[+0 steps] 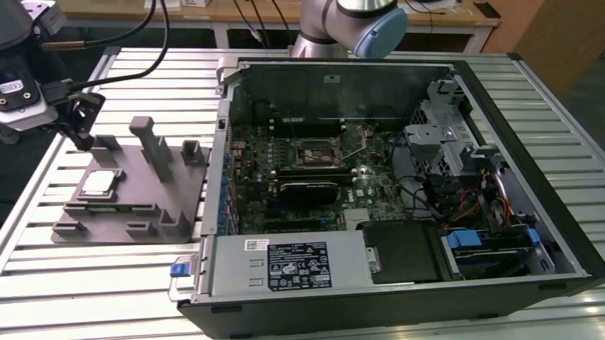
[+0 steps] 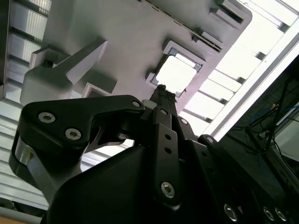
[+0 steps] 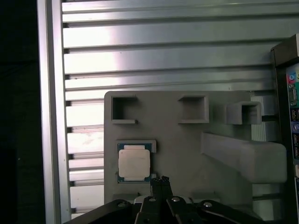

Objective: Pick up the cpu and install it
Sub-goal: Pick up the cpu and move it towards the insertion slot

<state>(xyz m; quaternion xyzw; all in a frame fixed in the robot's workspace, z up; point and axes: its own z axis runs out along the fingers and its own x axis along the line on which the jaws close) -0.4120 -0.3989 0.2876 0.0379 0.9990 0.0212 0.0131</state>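
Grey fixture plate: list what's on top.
The silver-topped square cpu lies recessed in the grey plastic fixture plate, beside upright grey posts. The plate surface beneath it is hidden.

A grey fixture plate [image 1: 142, 205] is seen below the claw [image 1: 83, 145], laid on a slatted metal table [image 1: 57, 283]. Several posts are raised from the plate, and the tallest post [image 1: 144, 145] is found near the claw, toward the exterior view's right. Further from the claw on that side, an open computer case [image 1: 331, 85] is laid flat, just beside the plate's edge. Inside it a green circuit board [image 1: 283, 152], a silver power supply [image 1: 283, 265] and a bundle of coloured cables [image 1: 463, 205] are held, all well apart from the claw. A wooden desk [image 1: 444, 18] is seen behind the table.
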